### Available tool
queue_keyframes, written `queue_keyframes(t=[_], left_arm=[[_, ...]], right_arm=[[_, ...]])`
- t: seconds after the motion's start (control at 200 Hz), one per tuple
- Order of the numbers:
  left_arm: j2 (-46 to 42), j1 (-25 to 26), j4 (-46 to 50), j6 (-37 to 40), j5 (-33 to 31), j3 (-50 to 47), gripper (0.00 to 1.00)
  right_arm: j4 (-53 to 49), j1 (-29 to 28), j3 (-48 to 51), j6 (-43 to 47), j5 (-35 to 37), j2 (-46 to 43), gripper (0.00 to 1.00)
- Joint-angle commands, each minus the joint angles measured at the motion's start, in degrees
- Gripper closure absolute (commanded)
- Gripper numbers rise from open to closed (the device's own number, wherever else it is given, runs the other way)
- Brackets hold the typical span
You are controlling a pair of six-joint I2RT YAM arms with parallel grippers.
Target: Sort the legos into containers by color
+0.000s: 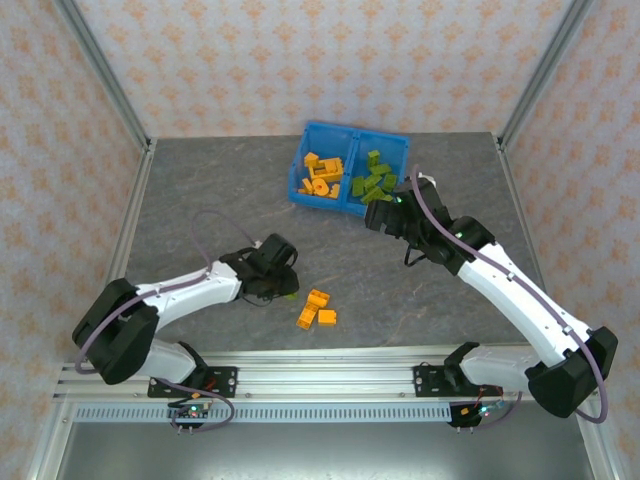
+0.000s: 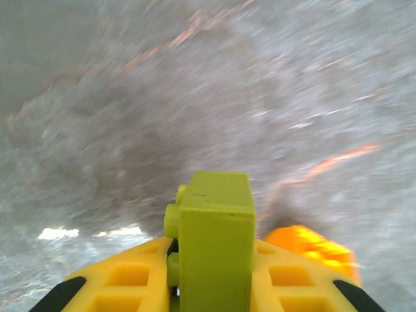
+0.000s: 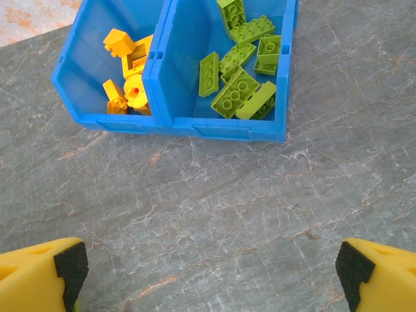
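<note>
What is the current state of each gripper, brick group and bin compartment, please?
Left gripper, shut on the lime green brick.
Right gripper, open and empty.
Loose orange bricks, lying on the table, unsorted.
Left compartment, holds orange bricks.
Right compartment, holds lime green bricks.
</note>
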State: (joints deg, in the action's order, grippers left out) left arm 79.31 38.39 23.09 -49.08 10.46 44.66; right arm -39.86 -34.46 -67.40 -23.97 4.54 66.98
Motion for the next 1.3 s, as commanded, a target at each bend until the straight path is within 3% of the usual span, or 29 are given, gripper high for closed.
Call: queue_keyframes(t=[0.0,0.18,0.49,0.736,0.876,1.066,1.296], left_arm=[[-3.82,1.05,4.8,4.37,-3.61,9.36,0.81],[0.23,1.15,4.77,12.85,-4.8,24.42,0.81],[24.28,1.16,7.63,25.81,-8.26,55.83,0.81],[48.83,1.09,16.9,33.59,-26.84,87.42,0.81],[60.03,0.96,18.19,36.22,-31.24,101.79,0.8],[65.97,0.9,10.21,38.16,-30.29,106.14,0.77],[72.13,0.59,2.95,37.37,-34.26,110.89,0.67]], right_arm=[[-1.45,0.0,-0.82,0.37,1.73,-1.37,0.01],[-0.4,0.08,0.59,-0.37,1.64,-2.68,0.01],[-1.72,0.03,2.03,-1.64,2.22,-6.27,0.01],[-3.93,0.04,2.71,-2.13,3.84,-9.49,0.01],[-5.6,0.01,2.71,-1.75,4.91,-10.86,0.01],[-5.97,0.08,2.74,-1.68,5.58,-12.0,0.0],[-7.14,0.07,2.56,-1.38,5.4,-12.38,0.0]])
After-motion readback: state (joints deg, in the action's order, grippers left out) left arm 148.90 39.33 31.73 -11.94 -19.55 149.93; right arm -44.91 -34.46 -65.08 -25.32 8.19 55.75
